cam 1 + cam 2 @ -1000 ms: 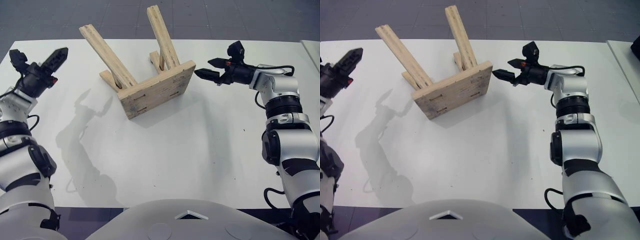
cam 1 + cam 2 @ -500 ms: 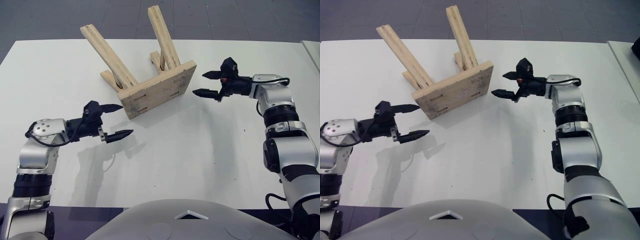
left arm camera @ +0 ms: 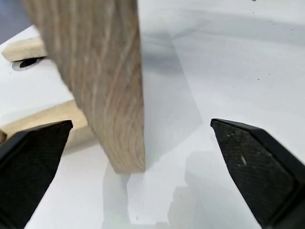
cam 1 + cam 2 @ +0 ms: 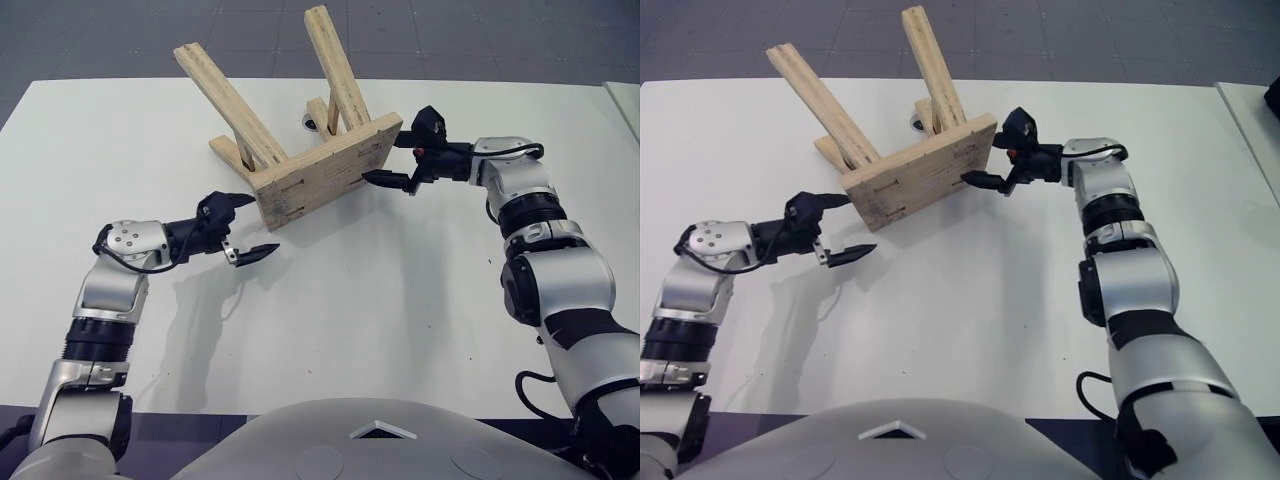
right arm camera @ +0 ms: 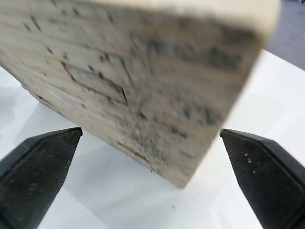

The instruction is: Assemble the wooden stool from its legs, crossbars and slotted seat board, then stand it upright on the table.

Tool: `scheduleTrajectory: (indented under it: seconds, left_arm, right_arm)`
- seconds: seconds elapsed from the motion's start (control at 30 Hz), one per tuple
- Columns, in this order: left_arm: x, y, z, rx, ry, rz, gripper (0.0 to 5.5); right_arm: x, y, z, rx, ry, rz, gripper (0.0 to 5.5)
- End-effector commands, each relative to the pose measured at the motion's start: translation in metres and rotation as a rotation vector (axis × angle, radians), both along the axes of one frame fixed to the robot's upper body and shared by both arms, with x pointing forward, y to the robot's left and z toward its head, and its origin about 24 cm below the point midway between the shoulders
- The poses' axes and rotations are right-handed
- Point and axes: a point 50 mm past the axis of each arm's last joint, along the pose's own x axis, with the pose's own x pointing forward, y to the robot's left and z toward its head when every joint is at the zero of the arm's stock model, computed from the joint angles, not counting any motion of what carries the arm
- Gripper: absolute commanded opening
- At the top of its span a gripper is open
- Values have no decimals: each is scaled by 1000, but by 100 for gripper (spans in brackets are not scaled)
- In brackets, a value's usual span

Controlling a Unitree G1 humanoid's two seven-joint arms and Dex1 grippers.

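Note:
The assembled wooden stool lies on its side at the back of the white table [image 4: 400,300]. Its slotted seat board [image 4: 320,170] stands on edge and faces me, and two legs [image 4: 225,95] point up and away. My left gripper [image 4: 255,222] is open just off the board's lower left corner [image 3: 109,86], with fingers on either side of that edge. My right gripper [image 4: 388,158] is open around the board's right edge [image 5: 143,71], with one finger [image 4: 372,178] in front of the face and the other behind the top corner.
A small round white thing [image 4: 310,122] lies on the table behind the stool between the legs. The corner of a second table [image 4: 625,95] is at the far right. The table's front half is bare.
My left arm came down from the far left edge to the seat board's lower left corner. The right gripper moved in around the board's right edge. The stool shifted slightly right.

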Motion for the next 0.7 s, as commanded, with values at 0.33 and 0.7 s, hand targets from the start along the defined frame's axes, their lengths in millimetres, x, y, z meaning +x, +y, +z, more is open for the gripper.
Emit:
scheduleTrajectory:
  seconds: [0.33,0.7]
  left_arm:
    - [33,21,8,115,-32,-75,540]
    - [44,26,23,-11,8,-184,492]
  right_arm:
    - [-34,6,-1,95,10,338,539]
    - [-74,10,-9,124,47,346,433]
